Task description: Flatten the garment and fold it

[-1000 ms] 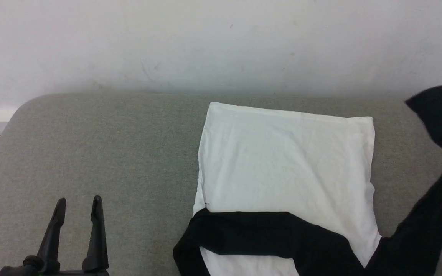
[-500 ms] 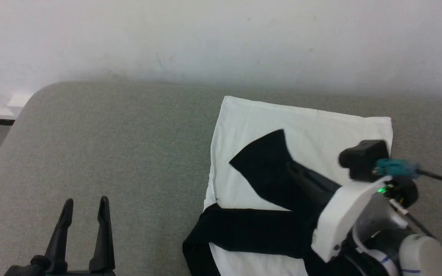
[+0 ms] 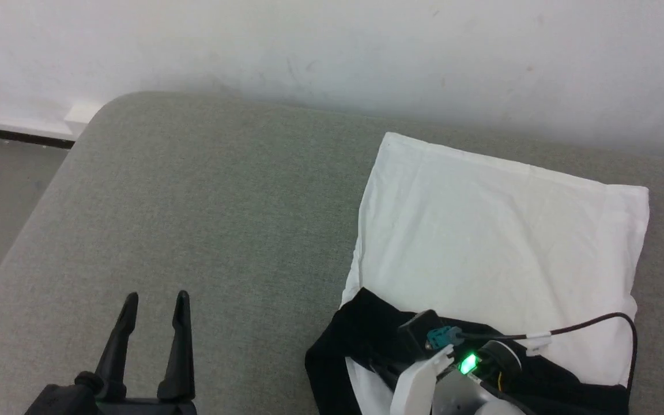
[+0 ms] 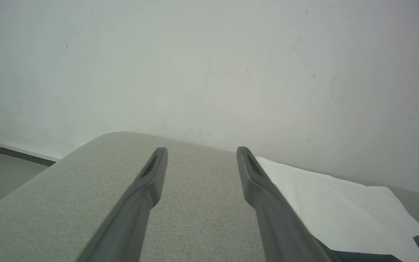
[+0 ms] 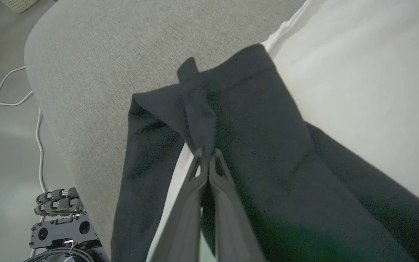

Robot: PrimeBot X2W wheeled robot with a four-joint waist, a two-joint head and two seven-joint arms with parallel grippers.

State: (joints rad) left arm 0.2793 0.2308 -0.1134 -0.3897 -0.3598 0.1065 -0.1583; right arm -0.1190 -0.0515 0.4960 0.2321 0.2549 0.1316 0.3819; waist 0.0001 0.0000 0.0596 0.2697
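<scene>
A white woven basket (image 5: 18,4) stands on the floor (image 5: 2,153) at the top edge of the right wrist view; only its lower corner shows, so what it holds cannot be told; near it a white cord (image 5: 13,85) trails across the floor, and a dark fitting with small rollers (image 5: 58,218) sits below the table's edge; the shirt (image 3: 499,230) lies on the grey padded table (image 3: 222,202), toward its right side and close to the pale wall (image 3: 309,40); its white body is spread flat as a rough rectangle, lightly creased, with a black sleeve (image 3: 355,340) lying across its near end; the right hand (image 5: 207,154) is pressed together on a raised fold of that black sleeve (image 5: 231,109); the cloth peaks up from between the fingertips and drapes down on both sides, over the white cloth and onto the table (image 5: 104,54); in the head view the right arm's pale wrist (image 3: 418,386), with its green light (image 3: 468,364) and black cable (image 3: 580,325), covers the near part of the shirt but not the fingers; the left hand (image 3: 156,296) hangs at the lower left over bare table, well apart from the shirt, its two fingers spread with nothing between them; in the left wrist view this hand (image 4: 202,150) points toward the wall, with the shirt's white cloth (image 4: 322,203) off to its right.
</scene>
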